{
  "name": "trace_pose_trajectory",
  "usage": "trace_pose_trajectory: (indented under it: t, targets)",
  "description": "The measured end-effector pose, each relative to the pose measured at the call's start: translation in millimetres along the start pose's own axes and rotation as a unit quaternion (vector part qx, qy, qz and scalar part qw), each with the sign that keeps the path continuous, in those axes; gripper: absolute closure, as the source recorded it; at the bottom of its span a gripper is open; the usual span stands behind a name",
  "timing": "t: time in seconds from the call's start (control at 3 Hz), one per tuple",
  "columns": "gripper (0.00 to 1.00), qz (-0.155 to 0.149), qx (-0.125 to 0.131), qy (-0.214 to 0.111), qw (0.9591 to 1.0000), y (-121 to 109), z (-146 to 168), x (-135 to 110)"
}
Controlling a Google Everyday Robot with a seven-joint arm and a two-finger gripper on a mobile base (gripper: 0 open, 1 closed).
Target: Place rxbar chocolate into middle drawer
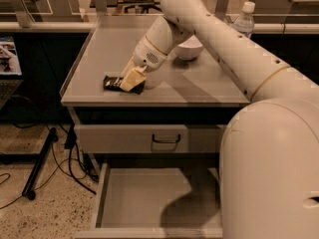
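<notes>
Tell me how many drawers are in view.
2. The top drawer, shut, sits just under the cabinet top; the middle drawer is open below it. Lower ones may be hidden. The gripper is at the rxbar chocolate up top.
</notes>
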State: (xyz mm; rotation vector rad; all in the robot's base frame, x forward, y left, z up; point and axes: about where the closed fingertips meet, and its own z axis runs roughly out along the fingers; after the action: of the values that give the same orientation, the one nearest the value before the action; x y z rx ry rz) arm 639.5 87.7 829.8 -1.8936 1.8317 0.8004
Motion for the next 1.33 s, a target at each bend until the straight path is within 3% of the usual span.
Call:
trace_pose_trajectory:
  t: [1.0, 1.33]
  targets:
    - [1.00, -0.019, -0.020, -0.002, 0.9996, 71, -33, 14]
    - [1.00, 0.005, -0.006, -0.020, 0.9998, 132, -45, 38]
